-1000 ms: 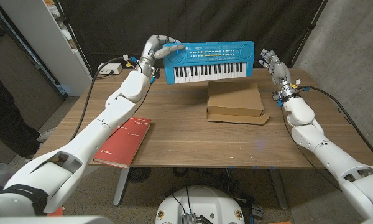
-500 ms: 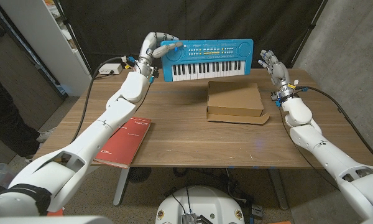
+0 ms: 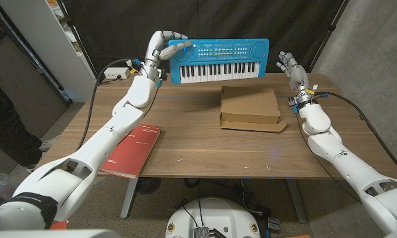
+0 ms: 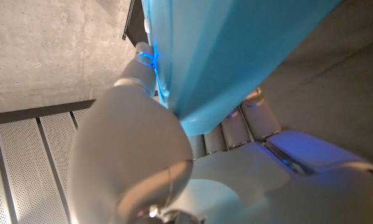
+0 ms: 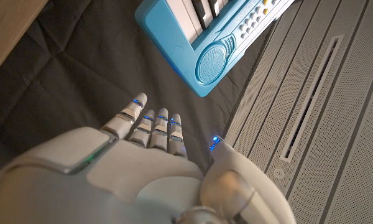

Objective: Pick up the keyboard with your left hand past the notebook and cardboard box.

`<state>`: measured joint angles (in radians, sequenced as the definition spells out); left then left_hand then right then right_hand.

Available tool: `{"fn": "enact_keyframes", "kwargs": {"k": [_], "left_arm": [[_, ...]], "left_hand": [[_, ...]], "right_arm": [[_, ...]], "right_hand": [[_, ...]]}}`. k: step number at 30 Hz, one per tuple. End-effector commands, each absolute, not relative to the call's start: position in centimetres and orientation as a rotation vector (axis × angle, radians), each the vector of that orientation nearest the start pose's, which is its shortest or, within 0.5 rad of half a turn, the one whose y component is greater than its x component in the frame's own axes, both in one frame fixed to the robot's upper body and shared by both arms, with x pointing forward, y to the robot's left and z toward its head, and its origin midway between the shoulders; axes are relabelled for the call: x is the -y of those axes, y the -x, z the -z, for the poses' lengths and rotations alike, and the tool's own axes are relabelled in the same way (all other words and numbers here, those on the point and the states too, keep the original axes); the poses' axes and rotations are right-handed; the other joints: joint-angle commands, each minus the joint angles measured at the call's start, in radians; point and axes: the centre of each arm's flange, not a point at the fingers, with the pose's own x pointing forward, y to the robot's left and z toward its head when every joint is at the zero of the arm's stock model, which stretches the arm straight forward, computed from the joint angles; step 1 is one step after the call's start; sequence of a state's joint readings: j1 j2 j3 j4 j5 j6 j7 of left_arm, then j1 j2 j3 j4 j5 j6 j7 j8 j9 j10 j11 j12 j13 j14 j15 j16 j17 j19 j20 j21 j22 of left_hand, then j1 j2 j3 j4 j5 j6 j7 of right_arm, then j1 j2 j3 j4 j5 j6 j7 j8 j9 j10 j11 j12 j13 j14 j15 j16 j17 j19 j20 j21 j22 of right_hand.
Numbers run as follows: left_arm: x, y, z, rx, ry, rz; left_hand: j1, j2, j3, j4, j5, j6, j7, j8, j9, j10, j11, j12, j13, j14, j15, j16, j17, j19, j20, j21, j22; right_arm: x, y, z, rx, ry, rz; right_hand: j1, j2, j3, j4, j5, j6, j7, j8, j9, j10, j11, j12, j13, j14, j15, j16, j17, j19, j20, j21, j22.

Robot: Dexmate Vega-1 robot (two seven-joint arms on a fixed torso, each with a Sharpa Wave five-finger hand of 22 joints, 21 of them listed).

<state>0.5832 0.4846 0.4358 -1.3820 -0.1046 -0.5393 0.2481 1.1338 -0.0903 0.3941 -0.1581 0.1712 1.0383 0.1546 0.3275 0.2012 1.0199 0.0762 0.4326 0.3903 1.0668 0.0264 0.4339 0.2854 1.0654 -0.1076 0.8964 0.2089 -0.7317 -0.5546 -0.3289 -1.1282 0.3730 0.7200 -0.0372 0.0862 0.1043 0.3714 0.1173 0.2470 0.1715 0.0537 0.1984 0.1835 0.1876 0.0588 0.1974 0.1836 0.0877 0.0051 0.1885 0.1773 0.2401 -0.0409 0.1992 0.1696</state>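
Head view, nearest the robot: a red notebook lies flat at the near left part of the wooden table, one corner reaching the table's front edge beside the left forearm. Farther in, right of centre, a flat cardboard box rests closed on the table top, well apart from the notebook.

Beyond the box, the blue keyboard is held in the air above the far edge of the table, its black and white keys facing the camera and its long side running roughly level from left to right. The left hand grips the keyboard's left end, fingers curled over the top edge. In the left wrist view, the keyboard's blue underside stands against the left hand, the thumb on one face and the fingers on the other.

At the far right, the right hand stands raised above the table's far right corner, fingers apart and pointing up, holding nothing and just clear of the keyboard's right end. The right wrist view shows the palm of this hand with fingers extended, and the keyboard's round speaker end beyond them, not touched.

At the far left corner, a small white box with a cable lies on the table.
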Motion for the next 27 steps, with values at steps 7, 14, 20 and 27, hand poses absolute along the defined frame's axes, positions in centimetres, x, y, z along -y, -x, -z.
{"fn": "enact_keyframes", "kwargs": {"k": [7, 14, 20, 27], "left_arm": [[-24.1, -58.7, -17.3, 1.305, -0.355, 0.075], [-25.2, -59.0, -17.2, 1.316, -0.337, 0.090], [-26.1, -59.5, -17.3, 1.333, -0.323, 0.097], [-26.6, -60.3, -17.0, 1.332, -0.292, 0.106]], "left_hand": [[0.140, 0.145, 0.002, 0.005, 0.003, 0.074, -0.063, 0.000, 0.005, 0.133, -0.122, -0.007, 0.002, 0.219, -0.225, 0.002, 0.005, -0.058, -0.056, 0.018, 0.001], [0.140, 0.144, 0.002, 0.005, 0.003, 0.076, -0.063, -0.002, 0.004, 0.136, -0.120, -0.008, 0.003, 0.220, -0.225, 0.002, 0.006, -0.059, -0.057, 0.024, 0.000], [0.141, 0.143, 0.002, 0.004, 0.003, 0.078, -0.064, -0.003, 0.004, 0.136, -0.121, -0.012, 0.003, 0.221, -0.225, 0.002, 0.006, -0.062, -0.057, 0.030, -0.002], [0.141, 0.143, 0.001, 0.004, 0.003, 0.081, -0.065, -0.005, 0.004, 0.138, -0.124, -0.015, 0.002, 0.222, -0.225, 0.001, 0.005, -0.064, -0.058, 0.037, -0.003]], "right_arm": [[34.7, -58.6, -4.7, 1.025, 0.264, 0.106], [34.3, -56.8, -3.7, 1.026, 0.257, 0.169], [34.2, -54.8, -2.5, 1.024, 0.255, 0.244], [34.6, -52.8, -1.0, 1.004, 0.252, 0.309]], "right_hand": [[0.007, 0.002, 0.002, -0.009, 0.002, 0.020, -0.001, -0.002, 0.003, 0.014, 0.004, -0.001, 0.005, 0.007, -0.006, -0.001, 0.001, 0.008, -0.010, -0.002, 0.002], [0.007, 0.001, 0.002, -0.009, 0.002, 0.023, -0.002, -0.001, 0.003, 0.018, 0.003, 0.000, 0.005, 0.012, -0.008, 0.000, 0.001, 0.013, -0.011, -0.001, 0.002], [0.007, 0.001, 0.002, -0.010, 0.002, 0.026, -0.002, 0.000, 0.003, 0.020, 0.005, 0.000, 0.004, 0.014, -0.011, 0.000, 0.001, 0.015, -0.011, -0.001, 0.002], [0.006, 0.000, 0.001, -0.009, 0.003, 0.030, -0.004, 0.001, 0.003, 0.023, 0.004, 0.001, 0.004, 0.018, -0.012, 0.001, 0.001, 0.017, -0.011, -0.001, 0.001]]}}
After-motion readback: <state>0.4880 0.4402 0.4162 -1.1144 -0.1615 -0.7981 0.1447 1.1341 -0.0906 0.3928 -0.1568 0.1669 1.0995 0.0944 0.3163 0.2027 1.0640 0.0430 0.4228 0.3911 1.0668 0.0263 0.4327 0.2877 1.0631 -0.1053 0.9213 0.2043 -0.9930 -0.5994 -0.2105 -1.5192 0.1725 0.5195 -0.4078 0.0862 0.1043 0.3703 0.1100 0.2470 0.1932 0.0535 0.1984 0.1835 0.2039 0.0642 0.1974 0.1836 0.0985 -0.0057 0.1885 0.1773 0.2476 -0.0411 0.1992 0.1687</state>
